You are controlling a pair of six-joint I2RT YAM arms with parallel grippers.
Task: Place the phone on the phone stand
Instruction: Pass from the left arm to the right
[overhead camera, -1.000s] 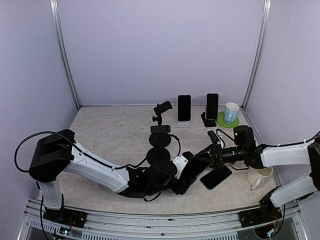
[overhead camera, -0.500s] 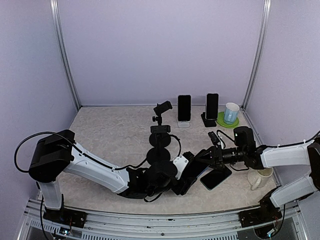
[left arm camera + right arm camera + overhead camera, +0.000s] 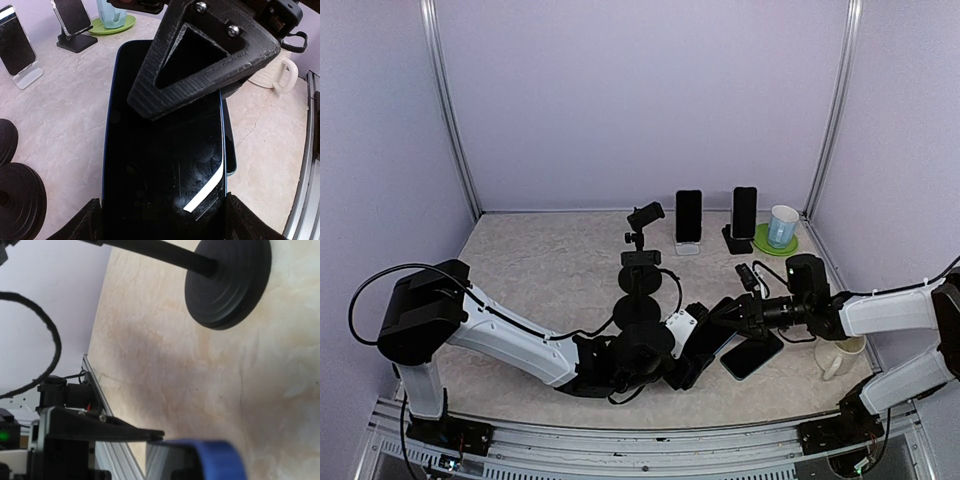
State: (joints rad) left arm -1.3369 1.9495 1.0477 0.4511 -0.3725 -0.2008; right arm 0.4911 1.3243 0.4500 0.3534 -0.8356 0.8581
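My left gripper (image 3: 692, 352) is shut on a dark phone with a blue rim (image 3: 710, 336) and holds it low over the table front, right of centre. In the left wrist view the phone (image 3: 160, 150) fills the middle of the frame, its sides between my two fingers. My right gripper (image 3: 726, 318) is at the phone's far end. One of its fingers (image 3: 200, 55) lies over the screen, the other is hidden. The right wrist view shows that finger (image 3: 125, 431) beside the blue rim (image 3: 215, 456). The black phone stand (image 3: 642, 300), with an empty clamp on top, stands just left of the phone.
A second phone (image 3: 752, 355) lies flat on the table under the held one. Two phones stand on small stands at the back (image 3: 688, 218) (image 3: 744, 212). A cup on a green coaster (image 3: 782, 226) and a white mug (image 3: 838, 356) are on the right.
My right gripper has moved a little left, further over the phone's far end. My left gripper and the phone have barely moved.
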